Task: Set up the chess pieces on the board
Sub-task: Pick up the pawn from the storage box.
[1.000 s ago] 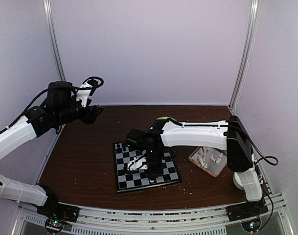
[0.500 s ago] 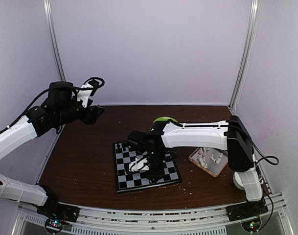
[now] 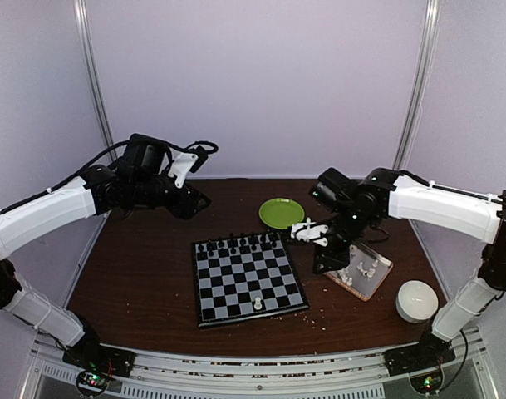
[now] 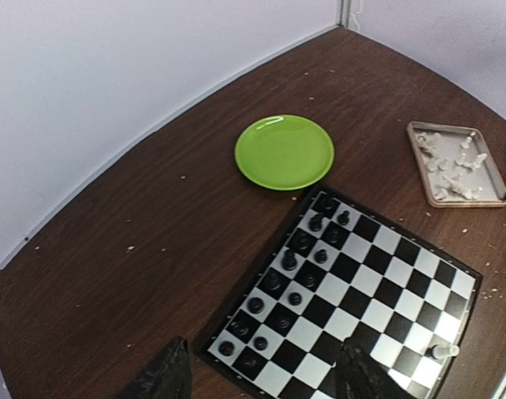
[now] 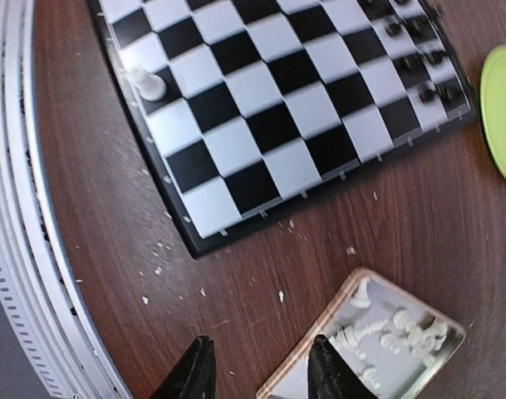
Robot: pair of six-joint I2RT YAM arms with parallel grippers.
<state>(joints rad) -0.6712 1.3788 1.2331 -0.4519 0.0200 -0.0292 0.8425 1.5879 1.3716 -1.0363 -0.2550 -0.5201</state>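
white chess piece (image 3: 257, 305) stands upright on the board (image 3: 236, 279), near row; left pincer (image 4: 263, 353), right pincer (image 5: 259, 347) both gape

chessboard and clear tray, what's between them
Just bare brown tabletop with a few pale crumbs, between the black and grey checked chessboard and clear square tray; right wrist view shows it.

Light is soft and even from above, shadows faint; the overhead view looks dim. A pale sheen marks the green plate (image 4: 284, 152). My right wrist view blurs the board (image 5: 277, 108) at its far corner; my fingertips (image 5: 192, 374) show dark, unfocused.
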